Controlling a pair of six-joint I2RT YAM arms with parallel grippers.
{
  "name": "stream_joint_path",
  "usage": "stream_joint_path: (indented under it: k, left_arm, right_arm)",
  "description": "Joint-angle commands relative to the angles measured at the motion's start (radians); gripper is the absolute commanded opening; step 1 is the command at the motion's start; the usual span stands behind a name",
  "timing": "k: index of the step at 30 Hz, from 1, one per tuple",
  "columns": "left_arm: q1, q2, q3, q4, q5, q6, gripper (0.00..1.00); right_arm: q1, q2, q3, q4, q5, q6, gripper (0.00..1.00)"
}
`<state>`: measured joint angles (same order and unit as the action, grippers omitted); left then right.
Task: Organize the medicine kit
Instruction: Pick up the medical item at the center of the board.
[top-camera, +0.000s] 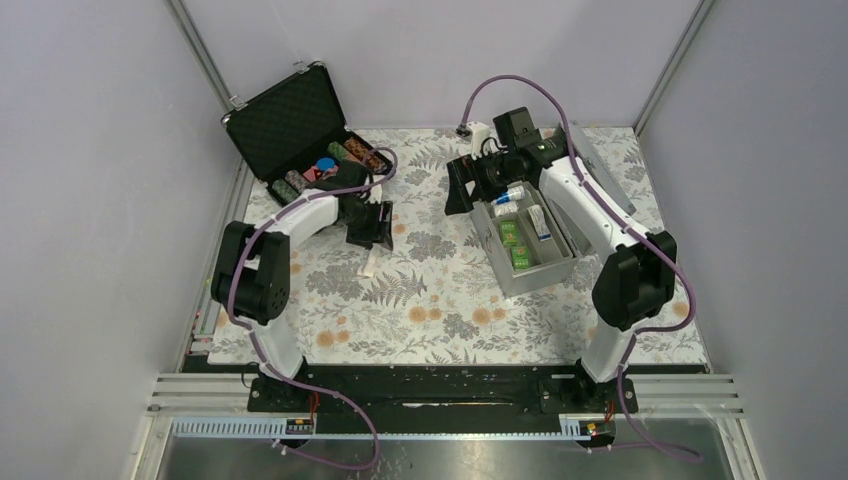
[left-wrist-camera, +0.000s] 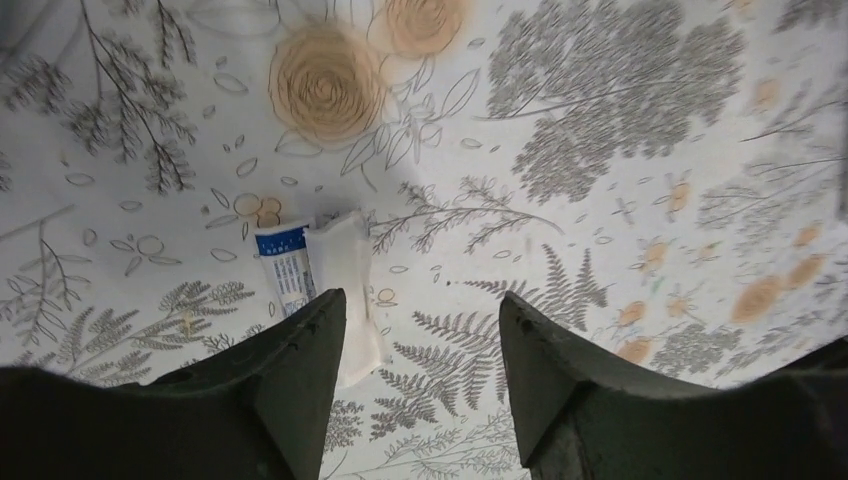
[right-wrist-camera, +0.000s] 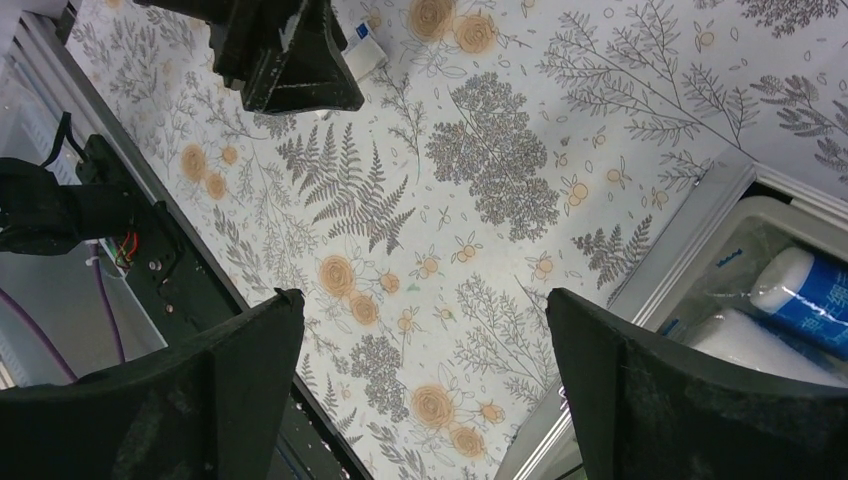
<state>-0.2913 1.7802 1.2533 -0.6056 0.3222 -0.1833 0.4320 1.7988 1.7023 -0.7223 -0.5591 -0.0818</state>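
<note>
Kit (top-camera: 540, 278): stands on the right half of the counter (top-camera: 420, 320) with its lid open, and its near corner is the closest object to the arm bases. Inside are two green packs (top-camera: 516, 244), a white box (top-camera: 541, 222) and a blue-and-white roll (top-camera: 510, 195) at the far end.

Tube (left-wrist-camera: 290, 275): small, blue label, lying flat on the counter well left of the kit and outside it. Left fingers (left-wrist-camera: 422, 300) hover over it, spread, with nothing between them. The tube sits off-centre, partly hidden under one finger rather than in the gap.

Right fingers (right-wrist-camera: 425, 300): spread wide and empty, over the counter just beside the kit's far left rim.

Far left: open black case (top-camera: 290, 130) of chips, not part of this job.

Judgement: the step in hand is the tube, the only loose item I can see.
- The left arm needs to shift sideways until the gap is centred on the tube.
- It then needs to drop, pinch across the narrow body and carry the tube to free space in the kit.
- The right arm should leave the opening clear.
</note>
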Motion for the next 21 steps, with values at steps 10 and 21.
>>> stream_joint_path:
  k: [10,21]
  left_arm:
    - [-0.016,0.123,0.064,-0.079,-0.212,-0.023,0.56]
    - [0.004,0.145,0.084,-0.071,-0.078,0.016,0.00]
  right_arm:
    - [0.008,-0.102,-0.037,0.001,0.076,-0.034,0.98]
    - [0.008,-0.121,-0.055,-0.013,0.107,-0.053,0.98]
